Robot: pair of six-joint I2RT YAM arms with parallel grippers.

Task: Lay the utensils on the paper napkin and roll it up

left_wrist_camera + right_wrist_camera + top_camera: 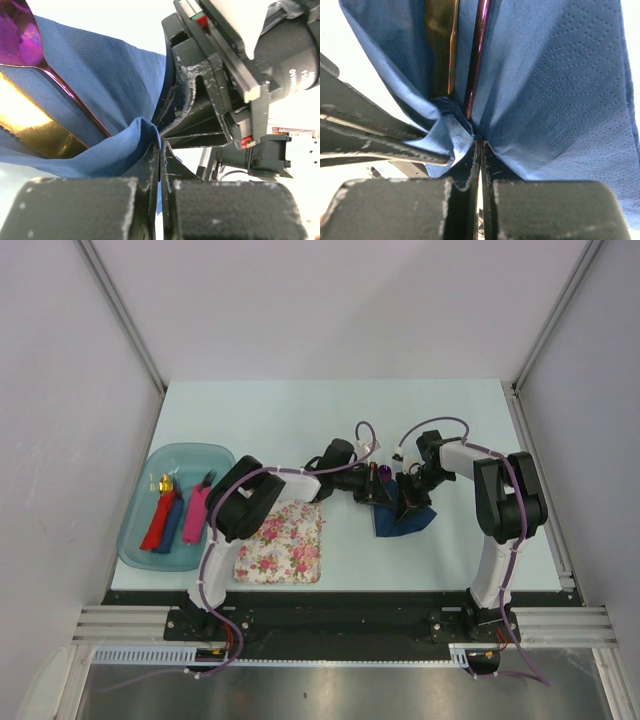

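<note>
The navy-blue paper napkin (402, 521) lies mid-table, partly lifted. My left gripper (377, 490) and right gripper (406, 494) meet tip to tip over its middle. Each is shut on a pinch of napkin. In the left wrist view my gripper (160, 145) clamps a napkin (107, 80) fold; the purple spoon (22, 37) and the gold utensil (35, 122) lie on the paper. In the right wrist view my gripper (480, 142) pinches the napkin (555, 85); the gold utensil (440, 40) and the spoon's dark handle (476, 55) lie side by side in the fold.
A pink-and-white floral mat (282, 543) lies at the front, left of the napkin. A teal tray (140, 540) at the left holds chunky red, blue and pink pieces (178, 515). White walls close in the table's sides and back.
</note>
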